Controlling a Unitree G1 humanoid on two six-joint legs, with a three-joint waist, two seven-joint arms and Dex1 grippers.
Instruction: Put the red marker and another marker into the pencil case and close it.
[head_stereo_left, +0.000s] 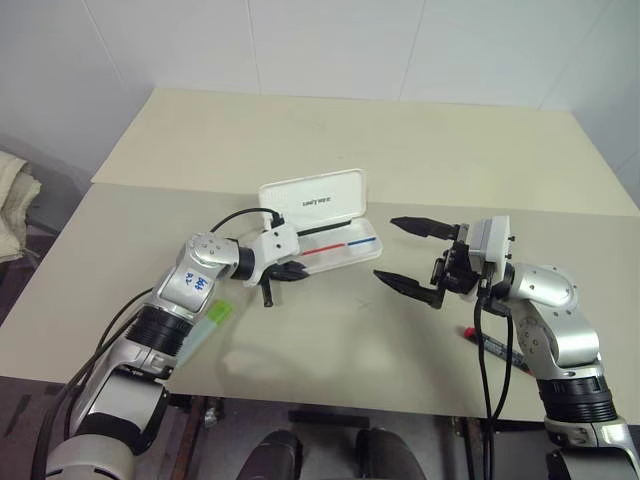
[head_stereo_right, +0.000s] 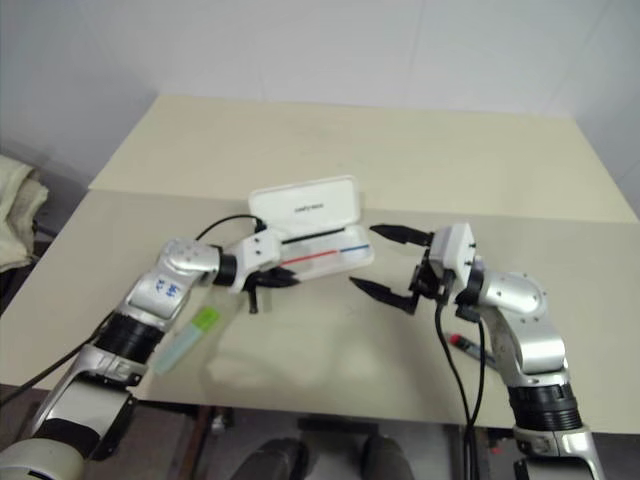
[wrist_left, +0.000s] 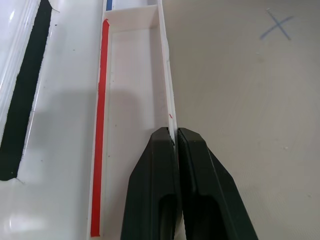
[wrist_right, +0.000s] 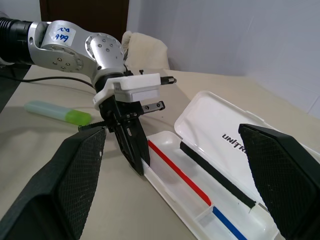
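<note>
Black left fingers (wrist_left: 175, 150) apparently pinch the pencil case (head_stereo_left: 345, 250) wall; right fingers (head_stereo_left: 408, 285) spread wide.

I am seeing soft, even light falling from overhead on the beige matte table (head_stereo_left: 400, 150), with no hard glare. Faint, diffuse shadows are lying under both arms near the table's front edge. The right eye view is looking slightly hazier than the left. In the left wrist view, the open white plastic pencil case (wrist_left: 130, 100) is showing a broad grey shadow, and the black left tool (wrist_left: 176, 145) is blurring close to the lens.
</note>
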